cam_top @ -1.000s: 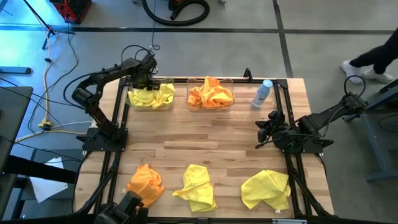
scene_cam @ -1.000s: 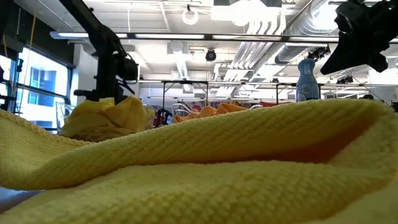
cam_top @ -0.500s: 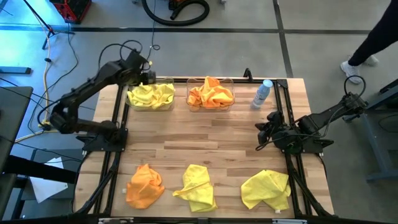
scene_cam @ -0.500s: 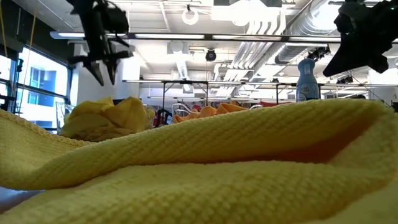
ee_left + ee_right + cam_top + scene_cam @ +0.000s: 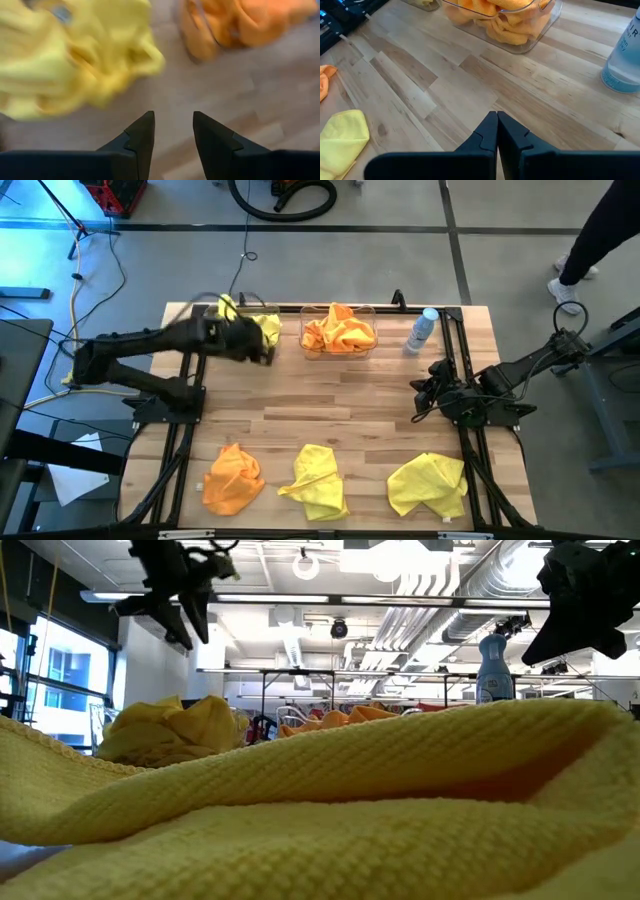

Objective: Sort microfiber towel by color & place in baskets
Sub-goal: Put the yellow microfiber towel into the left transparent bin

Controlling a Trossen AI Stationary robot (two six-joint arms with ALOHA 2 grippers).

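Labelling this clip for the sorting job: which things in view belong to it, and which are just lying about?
Part of the job: yellow towels; orange towel; left basket with yellow cloths; right basket with orange cloths; left gripper, empty.

Just there: spray bottle.

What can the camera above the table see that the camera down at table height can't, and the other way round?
Only the high view shows all three loose towels: an orange towel, a yellow towel and another yellow towel, plus the wooden table. Only the low view shows the ceiling pipes of the room behind. Both show the yellow pile and orange pile in the baskets, the bottle, and both arms.
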